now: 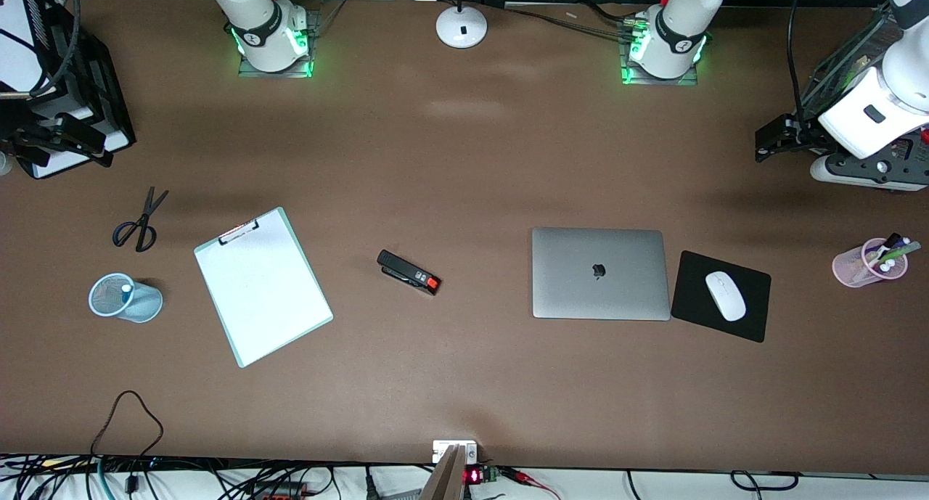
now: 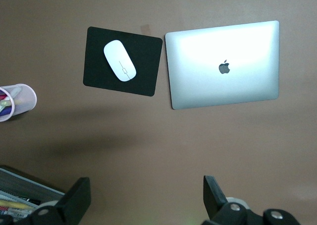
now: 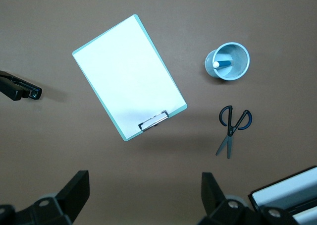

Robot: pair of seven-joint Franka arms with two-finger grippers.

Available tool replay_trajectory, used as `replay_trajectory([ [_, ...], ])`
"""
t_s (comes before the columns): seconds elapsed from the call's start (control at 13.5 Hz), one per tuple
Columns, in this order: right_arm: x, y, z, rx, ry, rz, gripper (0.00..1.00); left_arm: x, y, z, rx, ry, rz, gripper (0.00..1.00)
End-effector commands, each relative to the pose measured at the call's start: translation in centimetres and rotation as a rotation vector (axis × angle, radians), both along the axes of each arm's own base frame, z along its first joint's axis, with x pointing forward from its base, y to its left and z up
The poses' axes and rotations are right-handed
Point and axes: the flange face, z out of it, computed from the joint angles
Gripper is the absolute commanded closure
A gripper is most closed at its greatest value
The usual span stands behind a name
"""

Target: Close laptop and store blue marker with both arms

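Pictured from above: brown table point(image 1: 464, 159), with two white arms based along its upper edge in the front view, both drawn back and waiting. Left arm point(image 1: 882, 101) raised at its own end of the table over a wire tray point(image 2: 20, 193); right arm point(image 1: 51, 86) raised at the other end.

Lay flat and shut, lid down with the dark apple logo showing: the laptop point(image 1: 599, 273), toward the left arm's end. Sat just beside it, farther toward that end: black mouse pad point(image 1: 718, 295) with a white mouse point(image 1: 725, 295) on it. Stood well apart, near the table's end: pink cup point(image 1: 867, 263) holding pens.

Lay angled toward the right arm's end: clipboard point(image 1: 261, 286) with white paper. Rested between clipboard and laptop: black stapler point(image 1: 408, 272) (red-tipped). Stood nearer the front camera than the scissors point(image 1: 139, 223): blue mesh cup point(image 1: 123, 297), with the blue marker point(image 3: 222, 64) inside, white end up against the rim.

Left gripper point(image 2: 146, 197) hung over bare table near the tray, fingers spread wide, nothing between them. Right gripper point(image 3: 146, 195) hung over bare table near the clipboard's clip, likewise spread wide and holding nothing.
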Motion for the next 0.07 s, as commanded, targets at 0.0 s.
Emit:
replay_trajectory([
  [0.0,-0.26,0.00,0.11,-0.002,0.004,-0.009,0.00,0.09,0.06,0.71,-0.007,0.005,0.002,0.00],
])
